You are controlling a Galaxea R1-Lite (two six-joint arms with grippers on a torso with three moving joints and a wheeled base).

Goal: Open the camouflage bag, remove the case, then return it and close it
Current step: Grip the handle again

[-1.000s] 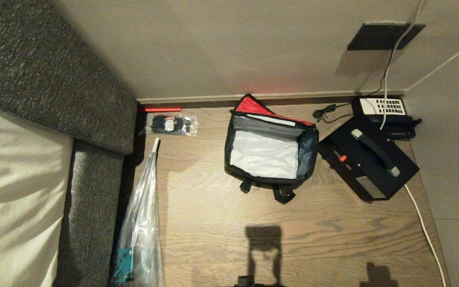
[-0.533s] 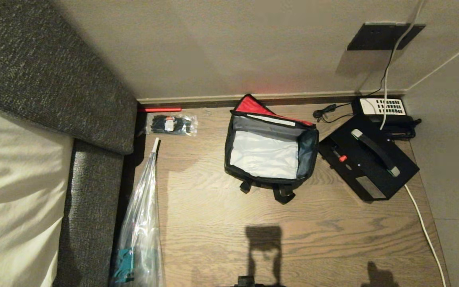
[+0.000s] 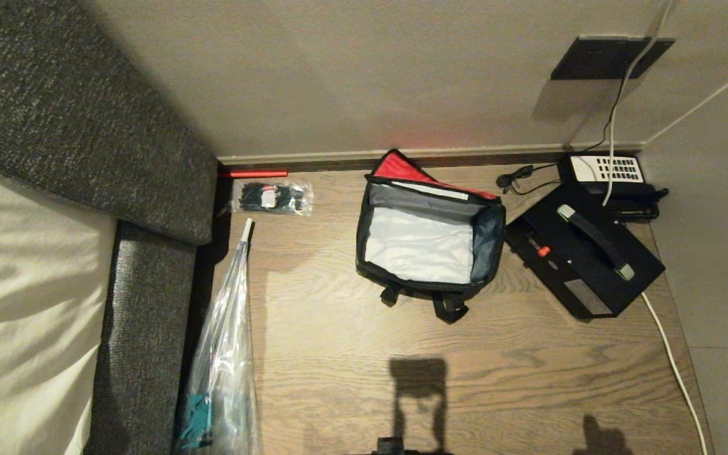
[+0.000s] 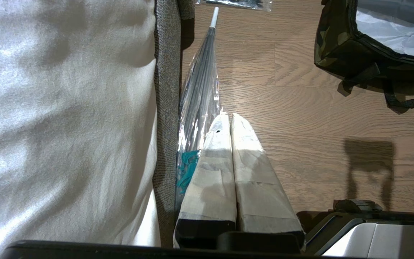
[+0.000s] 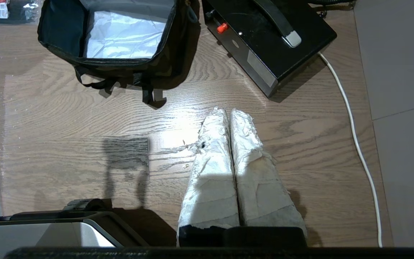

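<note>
- The case (image 5: 271, 39) lies ahead of the right gripper (image 5: 228, 113), slightly to its right, long axis slanted; its padded fingers are pressed together, empty.
- The bag (image 5: 120, 36) gapes ahead-left.
- The left gripper (image 4: 228, 118), likewise closed, is farther off.

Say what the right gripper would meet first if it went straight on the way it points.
Probably bare wooden floor: the shut right gripper aims between the camouflage bag and the case, though depth is unclear.

Pretty dim, warm indoor light coming from behind the camera. Hard-edged shadows fall on the wooden floor (image 3: 478, 379) at lower centre, glare patch mid-frame in the right wrist view. Everything's sharp, no real blur.
</note>
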